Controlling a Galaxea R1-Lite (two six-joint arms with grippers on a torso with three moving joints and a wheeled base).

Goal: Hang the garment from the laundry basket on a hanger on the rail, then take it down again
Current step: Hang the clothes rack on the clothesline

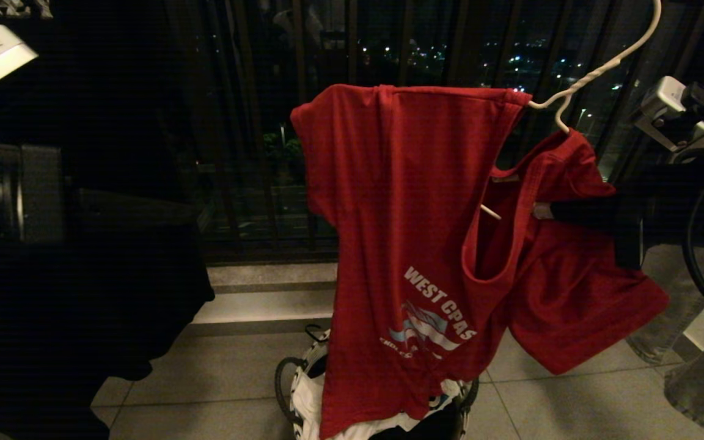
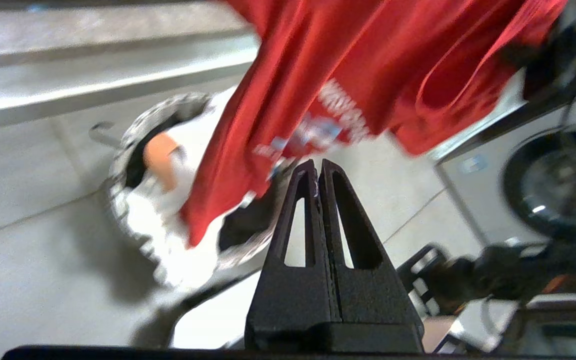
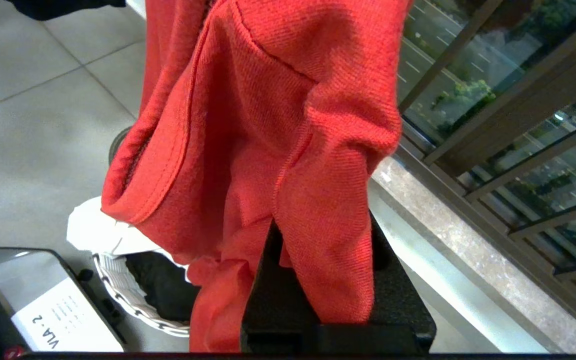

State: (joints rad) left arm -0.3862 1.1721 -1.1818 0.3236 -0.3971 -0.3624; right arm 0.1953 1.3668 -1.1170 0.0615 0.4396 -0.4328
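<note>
The garment [image 1: 413, 201], a red T-shirt with white WEST CPAS lettering, hangs draped over the white wire hanger [image 1: 596, 72]. The hanger's hook runs up out of the top of the head view, and the rail is out of view. My right gripper [image 1: 539, 211] reaches in from the right and is shut on the red cloth by the neck opening. In the right wrist view the garment [image 3: 288, 125] covers its fingers. My left gripper [image 2: 318, 167] is shut and empty, above the floor near the laundry basket [image 2: 133, 145]. The basket [image 1: 294, 391] stands under the shirt's hem.
A black garment [image 1: 113, 275] hangs at the left behind my left arm [image 1: 16, 189]. Window bars [image 1: 248, 122] and a stone sill [image 1: 266, 287] lie behind. What looks like a person's trouser legs [image 1: 703, 382] stands at the right. A washing machine [image 2: 558, 185] is nearby.
</note>
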